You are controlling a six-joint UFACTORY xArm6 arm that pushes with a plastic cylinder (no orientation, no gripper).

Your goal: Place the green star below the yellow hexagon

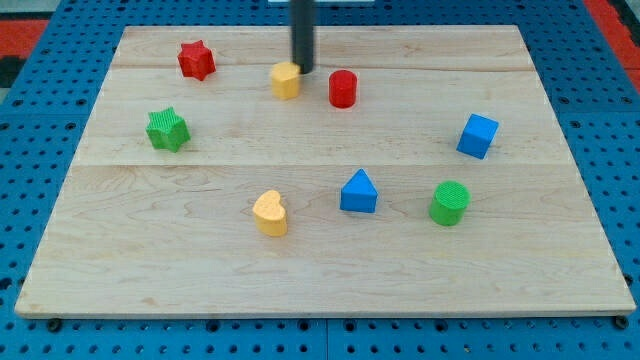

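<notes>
Near the view's top, my tip [303, 71] is seen just right of the small yellow hexagon block [286, 80], seemingly touching it; the dark rod is cut off above, and no gripper is fitted. The ridged green star block [167, 129] lies well apart, lower left, on the pale wooden board [320, 260].

The rod [302, 35] is cut off by the view's top.

Bright, even light; soft shadows.
</notes>
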